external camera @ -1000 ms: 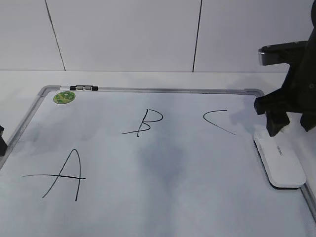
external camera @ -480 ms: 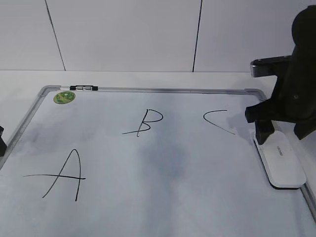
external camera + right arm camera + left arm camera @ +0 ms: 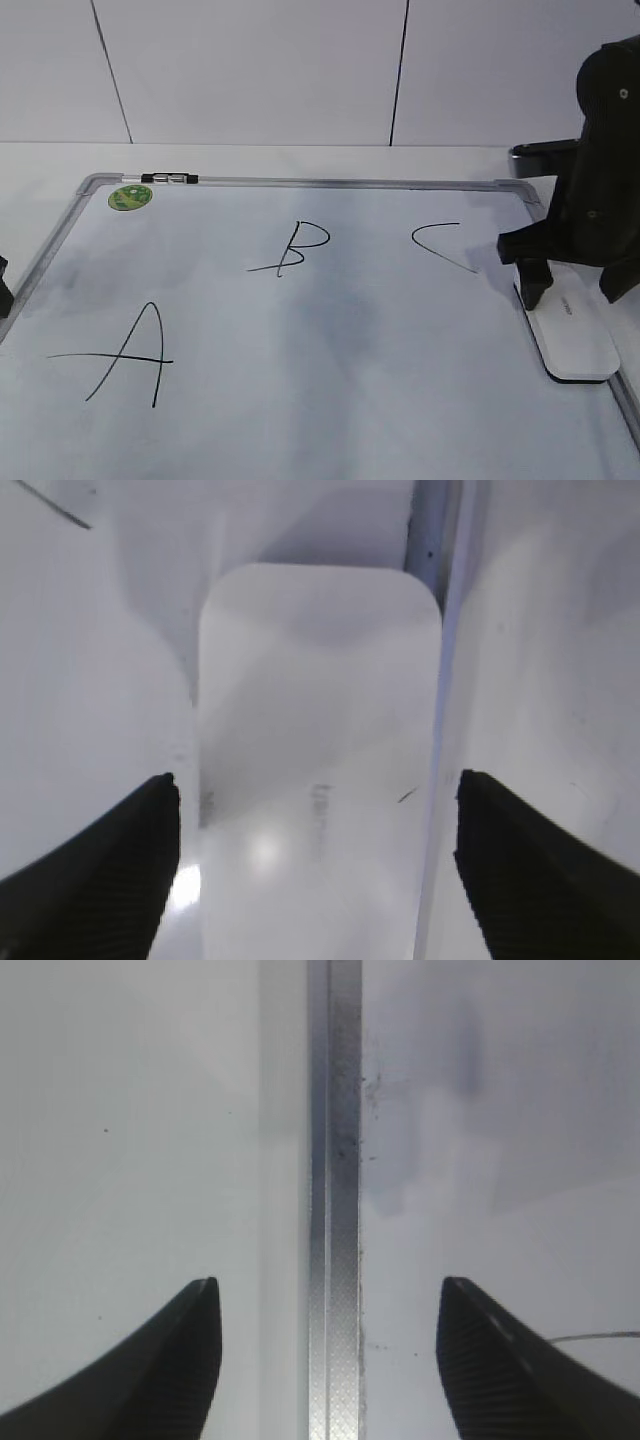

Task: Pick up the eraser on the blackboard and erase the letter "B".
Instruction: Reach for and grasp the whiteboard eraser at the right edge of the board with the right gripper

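The white eraser (image 3: 577, 340) lies flat at the right edge of the blackboard (image 3: 300, 330). My right gripper (image 3: 572, 288) is open just above it, one finger on each side, and the eraser (image 3: 318, 770) fills the gap between the open fingers (image 3: 315, 810) in the right wrist view. The letter "B" (image 3: 298, 247) is written at the board's upper middle, between "A" (image 3: 130, 352) and "C" (image 3: 442, 245). My left gripper (image 3: 325, 1305) is open and empty over the board's left frame rail (image 3: 335, 1210); only a sliver of it shows at the exterior view's left edge.
A round green sticker (image 3: 130, 197) sits in the board's top left corner beside a small clip on the frame (image 3: 170, 179). A white panelled wall stands behind the table. The board's right frame rail (image 3: 432, 540) runs right beside the eraser.
My right arm has come down and slightly left over the eraser, so its open fingers now straddle it. The eraser and the left gripper have not moved.
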Robot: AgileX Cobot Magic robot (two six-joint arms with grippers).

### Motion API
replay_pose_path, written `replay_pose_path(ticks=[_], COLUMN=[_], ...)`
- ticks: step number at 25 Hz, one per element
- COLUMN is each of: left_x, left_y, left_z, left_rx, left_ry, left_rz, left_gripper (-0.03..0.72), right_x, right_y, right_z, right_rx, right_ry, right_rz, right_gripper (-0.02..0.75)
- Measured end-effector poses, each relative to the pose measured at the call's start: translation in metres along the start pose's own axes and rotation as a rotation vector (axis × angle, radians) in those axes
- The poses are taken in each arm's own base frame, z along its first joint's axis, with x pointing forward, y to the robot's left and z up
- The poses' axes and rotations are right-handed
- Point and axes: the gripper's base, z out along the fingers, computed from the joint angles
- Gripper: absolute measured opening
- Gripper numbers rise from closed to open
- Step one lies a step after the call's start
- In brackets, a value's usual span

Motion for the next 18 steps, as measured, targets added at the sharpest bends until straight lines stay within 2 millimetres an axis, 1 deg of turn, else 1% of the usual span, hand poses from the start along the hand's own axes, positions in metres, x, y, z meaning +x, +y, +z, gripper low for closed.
replay_pose_path(ticks=[6, 18], left_x=[0.0000, 0.0000], left_y=[0.0000, 0.0000], left_z=[0.0000, 0.0000], left_rx=[0.000, 0.000], left_ry=[0.000, 0.000], left_rz=[0.000, 0.000], left_gripper=[0.499, 0.490], right_x=[0.0011, -0.0013], right_y=[0.0004, 0.0022], right_z=[0.0049, 0.0056], right_rx=[-0.022, -0.040], right_ry=[-0.003, -0.026], right_rz=[0.017, 0.029], right_gripper=[0.667, 0.648])
